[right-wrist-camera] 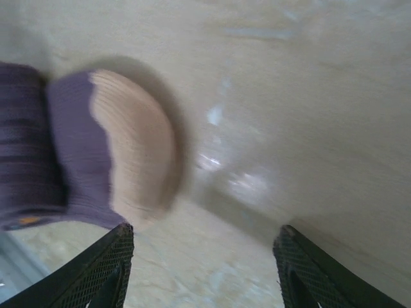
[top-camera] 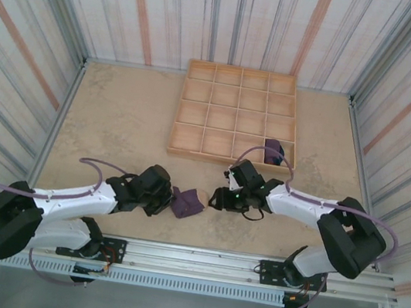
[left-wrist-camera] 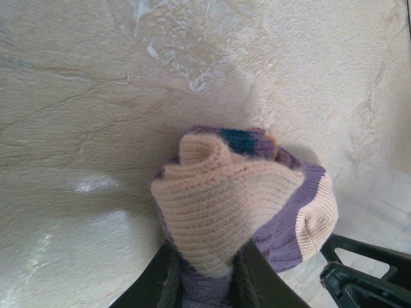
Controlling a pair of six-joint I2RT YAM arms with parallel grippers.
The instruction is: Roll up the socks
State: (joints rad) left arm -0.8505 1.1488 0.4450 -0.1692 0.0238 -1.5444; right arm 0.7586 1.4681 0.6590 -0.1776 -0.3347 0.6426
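A partly rolled sock (top-camera: pixel 188 202), purple with a peach cuff and toe and a spot of teal, lies on the table in front of the arms. My left gripper (top-camera: pixel 172 199) is shut on its left end; in the left wrist view the sock (left-wrist-camera: pixel 231 199) bulges out from between the two fingers (left-wrist-camera: pixel 257 279), and my left gripper (left-wrist-camera: pixel 207 282) pinches its purple part. Just right of the sock my right gripper (top-camera: pixel 215 197) is open. In the right wrist view the sock's peach end (right-wrist-camera: pixel 131 144) lies ahead and left of my right gripper (right-wrist-camera: pixel 202 269), with bare table between the fingers.
A wooden tray (top-camera: pixel 242 70) divided into several compartments stands at the back of the table. A small purple bundle (top-camera: pixel 274 151) sits in its nearest right compartment, just beyond the right arm. Striped walls close in the table on three sides.
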